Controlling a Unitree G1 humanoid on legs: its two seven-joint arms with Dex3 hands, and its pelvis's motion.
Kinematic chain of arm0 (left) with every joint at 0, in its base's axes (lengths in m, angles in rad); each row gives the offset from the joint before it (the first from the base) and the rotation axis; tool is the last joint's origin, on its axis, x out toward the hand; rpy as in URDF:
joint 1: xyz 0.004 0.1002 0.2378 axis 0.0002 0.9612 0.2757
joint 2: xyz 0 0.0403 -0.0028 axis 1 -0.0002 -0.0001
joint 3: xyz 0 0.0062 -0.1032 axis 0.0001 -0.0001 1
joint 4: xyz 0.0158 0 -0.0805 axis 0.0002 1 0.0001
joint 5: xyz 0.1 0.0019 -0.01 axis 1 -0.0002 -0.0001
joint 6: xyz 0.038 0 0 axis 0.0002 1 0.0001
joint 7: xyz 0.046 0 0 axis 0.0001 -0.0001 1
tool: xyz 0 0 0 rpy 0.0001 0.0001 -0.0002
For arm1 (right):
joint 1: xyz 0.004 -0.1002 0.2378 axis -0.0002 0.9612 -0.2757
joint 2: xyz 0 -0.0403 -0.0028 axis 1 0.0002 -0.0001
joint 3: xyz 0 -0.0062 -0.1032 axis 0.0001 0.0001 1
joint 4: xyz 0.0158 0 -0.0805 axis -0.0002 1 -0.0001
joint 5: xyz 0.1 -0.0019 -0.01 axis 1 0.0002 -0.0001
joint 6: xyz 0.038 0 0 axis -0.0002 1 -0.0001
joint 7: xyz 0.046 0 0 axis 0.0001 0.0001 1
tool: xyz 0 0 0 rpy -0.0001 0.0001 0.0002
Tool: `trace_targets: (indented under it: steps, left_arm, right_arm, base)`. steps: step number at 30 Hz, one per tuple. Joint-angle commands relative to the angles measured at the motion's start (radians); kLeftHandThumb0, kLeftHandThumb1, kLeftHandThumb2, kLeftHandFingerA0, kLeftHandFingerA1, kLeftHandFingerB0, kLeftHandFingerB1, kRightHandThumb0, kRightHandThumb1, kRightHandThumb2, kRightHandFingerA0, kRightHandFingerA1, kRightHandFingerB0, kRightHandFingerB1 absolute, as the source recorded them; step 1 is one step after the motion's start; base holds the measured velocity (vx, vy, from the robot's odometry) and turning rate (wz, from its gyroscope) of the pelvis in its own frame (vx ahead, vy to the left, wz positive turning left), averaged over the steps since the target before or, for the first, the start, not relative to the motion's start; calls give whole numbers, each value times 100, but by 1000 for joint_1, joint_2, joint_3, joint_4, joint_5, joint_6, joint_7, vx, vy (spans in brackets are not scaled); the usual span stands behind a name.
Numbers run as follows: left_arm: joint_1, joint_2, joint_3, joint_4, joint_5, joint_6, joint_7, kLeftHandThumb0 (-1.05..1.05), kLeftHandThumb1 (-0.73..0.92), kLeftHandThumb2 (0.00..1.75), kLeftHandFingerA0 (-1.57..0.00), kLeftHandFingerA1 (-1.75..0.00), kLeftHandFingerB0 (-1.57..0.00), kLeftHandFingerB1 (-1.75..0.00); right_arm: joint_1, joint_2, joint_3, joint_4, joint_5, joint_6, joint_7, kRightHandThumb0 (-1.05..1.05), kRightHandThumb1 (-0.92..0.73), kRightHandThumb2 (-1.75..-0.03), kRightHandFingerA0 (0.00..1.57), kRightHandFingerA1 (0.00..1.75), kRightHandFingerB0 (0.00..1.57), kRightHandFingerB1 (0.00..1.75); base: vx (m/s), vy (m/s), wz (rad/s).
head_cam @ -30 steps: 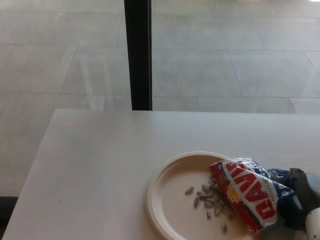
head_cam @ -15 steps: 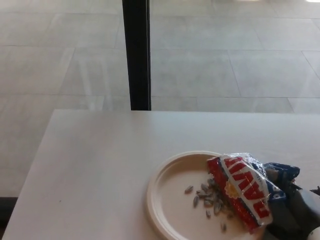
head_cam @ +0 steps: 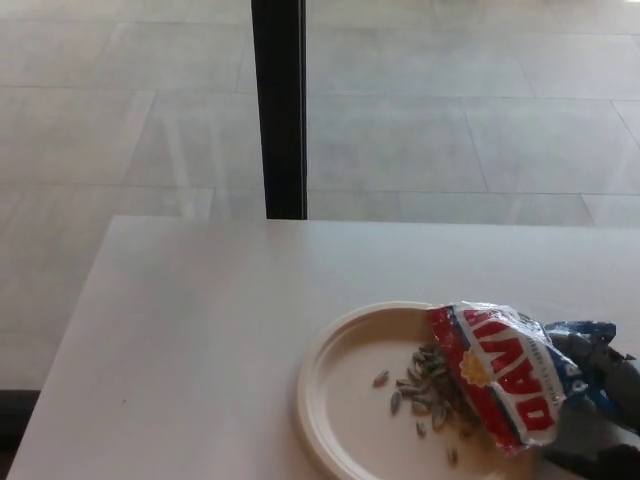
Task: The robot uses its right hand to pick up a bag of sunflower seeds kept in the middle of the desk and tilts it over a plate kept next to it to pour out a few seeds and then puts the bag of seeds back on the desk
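One pale surface (head_cam: 200, 330) carries a cream paper plate (head_cam: 335, 400) at 5 o'clock. The red-and-blue sunflower seed bag (head_cam: 500, 375) hangs tilted over the plate's 3 o'clock rim, long axis running from 10 to 4 o'clock, mouth toward the plate. The right hand (head_cam: 600, 420), low at the picture's 4 o'clock corner, has its fingers grasping the bag's blue end. Smallest, a scatter of seeds (head_cam: 420, 385) lies just under the mouth; enough seems poured

Red, white and blue bag (head_cam: 505, 372), cream plate (head_cam: 335, 375), white desk (head_cam: 200, 330).
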Motion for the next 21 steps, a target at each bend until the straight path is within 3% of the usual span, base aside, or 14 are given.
trace_targets:
  steps: [1, 4, 6, 9, 12, 13, 14, 15, 16, 17, 18, 19, 20, 21]
  left_arm:
    - [10, 2, 9, 4, -8, -26, -1, -81, 77, 63, -52, -53, -41, -39]
    - [13, 3, 7, 4, -5, -29, 2, -81, 78, 63, -51, -52, -40, -38]
    - [14, -2, 11, 3, -10, -29, 1, -80, 77, 63, -52, -52, -40, -38]
    - [12, -2, 17, 5, -17, -20, -3, -78, 77, 63, -52, -54, -40, -38]
    - [16, -2, 21, 8, -18, -17, -4, -79, 76, 63, -54, -54, -41, -39]
    - [15, -1, 20, 10, -15, -14, 0, -85, 64, 102, -50, -61, -37, -52]
    - [16, -2, 18, 9, -12, -16, 5, -85, 64, 102, -50, -61, -37, -52]
    - [16, -2, 20, 8, -14, -14, 1, -80, 75, 63, -54, -54, -42, -39]
    - [16, -3, 20, 8, -14, -14, 1, -80, 75, 63, -54, -54, -42, -39]
    - [15, -2, 15, 9, -8, -13, 3, -78, 77, 63, -53, -50, -39, -38]
    - [16, -2, 9, 11, -1, -17, 5, -79, 77, 63, -52, -50, -39, -38]
    - [16, -7, 9, 12, -1, -18, 10, -84, 61, 82, -50, -56, -36, -45]
    - [16, -8, 9, 12, -2, -18, 12, -84, 61, 82, -50, -56, -36, -45]
    - [18, -11, 9, 10, -2, -21, 9, -80, 76, 63, -54, -54, -41, -40]
  right_arm:
    - [19, -51, -147, -100, 186, 44, 136, -56, -44, -63, 0, 0, 0, 7]
    - [35, -50, -245, -112, 261, -20, 136, -51, -44, -67, 0, 0, 4, 8]
    - [32, -33, -322, -111, 314, -55, 123, -43, -43, -68, 0, 0, 7, 21]
    - [20, -25, -411, -122, 362, -63, 113, -43, -44, -73, 0, 10, 8, 36]
    - [12, -22, -466, -132, 395, -44, 119, -39, -47, -70, 0, 1, 8, 36]
    - [-7, -17, -576, -130, 464, -16, 118, -23, -49, -71, 0, 5, 11, 36]
    - [-23, -10, -669, -121, 525, 4, 116, -23, -49, -71, 0, 5, 11, 36]
    - [-43, 7, -729, -127, 551, 52, 94, -17, -53, -61, 0, 18, 17, 30]
    - [-43, 7, -729, -128, 551, 53, 94, -17, -53, -61, 0, 18, 17, 30]
    - [-71, 20, -832, -104, 626, 90, 87, -7, -45, -78, 0, 19, 15, 43]
    - [-100, 21, -974, -58, 714, 130, 69, -11, -48, -68, 0, 56, 22, 46]
    - [-126, 19, -1072, -23, 775, 150, 49, -8, -42, -81, 0, 79, 24, 57]
    - [-134, 20, -1098, -15, 790, 154, 43, -8, -42, -81, 0, 79, 24, 57]
    - [-152, 16, -1164, 4, 813, 176, 16, -12, -39, -81, 0, 103, 28, 69]
  base:
    - [0, 0, 0]
    - [0, 0, 0]
    - [0, 0, 0]
    - [0, 0, 0]
    - [0, 0, 0]
    - [0, 0, 0]
    - [0, 0, 0]
    - [0, 0, 0]
    - [0, 0, 0]
    - [0, 0, 0]
    - [0, 0, 0]
    - [0, 0, 0]
    - [0, 0, 0]
    - [0, 0, 0]
